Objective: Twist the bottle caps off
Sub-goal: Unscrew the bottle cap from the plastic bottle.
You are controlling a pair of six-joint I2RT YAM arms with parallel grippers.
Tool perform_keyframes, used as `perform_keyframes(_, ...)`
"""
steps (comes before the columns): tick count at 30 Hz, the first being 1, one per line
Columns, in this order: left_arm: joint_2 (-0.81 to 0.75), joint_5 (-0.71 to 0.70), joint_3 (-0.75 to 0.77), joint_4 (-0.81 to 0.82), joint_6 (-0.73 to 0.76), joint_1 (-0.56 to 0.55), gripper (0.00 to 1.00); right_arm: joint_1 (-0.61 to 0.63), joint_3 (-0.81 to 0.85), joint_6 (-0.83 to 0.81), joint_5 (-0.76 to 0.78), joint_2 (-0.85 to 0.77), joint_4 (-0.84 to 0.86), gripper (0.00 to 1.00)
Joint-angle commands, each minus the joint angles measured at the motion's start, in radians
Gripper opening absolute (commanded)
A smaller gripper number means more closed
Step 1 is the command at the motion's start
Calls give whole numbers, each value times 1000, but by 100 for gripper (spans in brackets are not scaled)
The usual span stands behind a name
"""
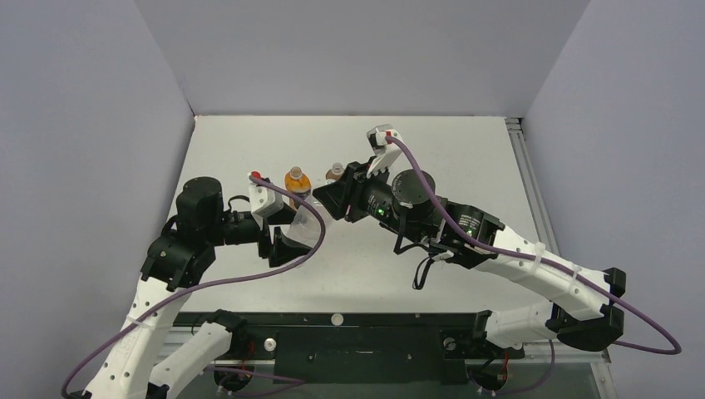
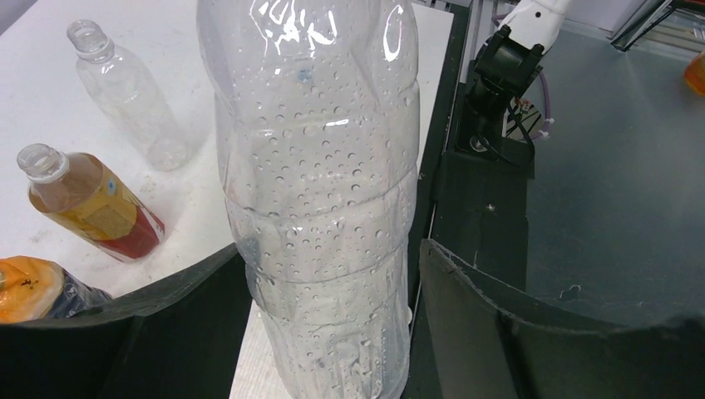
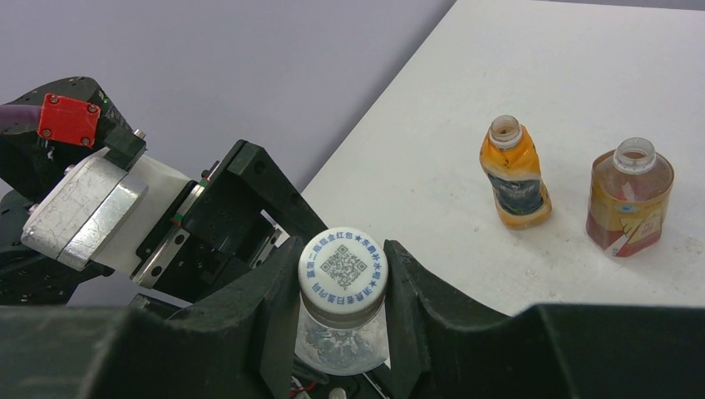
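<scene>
A large clear bottle (image 2: pixel 316 150), beaded with droplets inside, stands between the jaws of my left gripper (image 2: pixel 332 249). The left finger (image 2: pixel 183 316) lies against it and a thin gap shows at the right finger (image 2: pixel 474 307). From above, my right gripper (image 3: pixel 343 278) is shut on the white cap (image 3: pixel 343 266) with blue print that tops this bottle. In the top view both grippers meet at the bottle (image 1: pixel 309 226) in the middle of the table. An orange bottle (image 3: pixel 514 174) and a reddish-brown bottle (image 3: pixel 628 199) stand uncapped behind.
A smaller clear bottle (image 2: pixel 125 100) without a cap stands further back on the white table (image 1: pixel 465 166). The black base rail (image 1: pixel 357 332) runs along the near edge, well away from the held bottle. Grey walls enclose the table on three sides.
</scene>
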Motion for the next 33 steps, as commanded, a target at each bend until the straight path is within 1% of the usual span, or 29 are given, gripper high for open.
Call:
perform_keyframes(1, -2, -17, 12, 10, 49, -8, 61, -13, 35, -1, -13, 8, 60, 22)
perform_keyframes(3, -1, -29, 2, -7, 80, -9, 57, -16, 30, 5, -14, 3, 67, 22)
perform_keyframes(6, -7, -37, -16, -7, 88, -9, 56, -18, 23, 10, -19, 0, 80, 21)
perform_keyframes(7, -9, -40, -20, -4, 87, -9, 57, -19, 17, 14, -22, -3, 82, 21)
perform_keyframes(8, -9, -47, -22, -2, 85, -9, 63, -20, 10, 16, -26, -5, 88, 21)
perform_keyframes(10, -10, -57, -22, 4, 83, -9, 70, -21, 7, 21, -31, -5, 96, 21)
perform_keyframes(15, -7, -60, -14, 12, 76, -9, 71, -22, 7, 24, -37, -4, 101, 20)
perform_keyframes(17, -5, -59, -10, 9, 80, -9, 67, -24, 7, 23, -38, -3, 100, 19)
perform_keyframes(18, -6, -61, -6, 13, 80, -9, 60, -24, 7, 21, -40, -4, 98, 19)
perform_keyframes(19, -7, -64, -4, 16, 79, -9, 56, -24, 7, 17, -39, -2, 94, 20)
perform_keyframes(20, -8, -65, 0, 22, 74, -9, 46, -24, 7, 15, -36, -1, 91, 20)
perform_keyframes(21, -7, -66, 2, 25, 72, -9, 40, -24, 7, 14, -32, -1, 85, 21)
perform_keyframes(22, -7, -66, 1, 32, 63, -9, 28, -25, 6, 14, -29, -1, 81, 28)
perform_keyframes(23, -9, -69, -2, 39, 42, -9, 24, -25, 7, 15, -19, -1, 75, 33)
perform_keyframes(24, -12, -73, -4, 57, 29, -9, 18, -25, 10, 16, -13, -2, 72, 47)
perform_keyframes(25, -16, -83, -13, 68, 0, -9, 16, -25, 14, 17, 4, -4, 67, 61)
perform_keyframes(26, -20, -86, -17, 86, -11, -9, 14, -25, 19, 17, 16, -9, 65, 67)
perform_keyframes(27, -22, -95, -25, 93, -29, -9, 13, -24, 27, 17, 42, -12, 61, 75)
perform_keyframes(29, -28, -126, -37, 125, -60, -9, 11, -17, 50, 18, 88, -16, 55, 80)
perform_keyframes(32, -28, -160, -44, 158, -76, -9, 10, 8, 87, 19, 171, -3, 37, 82)
perform_keyframes(33, -27, -172, -43, 161, -78, -9, 9, 23, 99, 20, 209, 0, 35, 81)
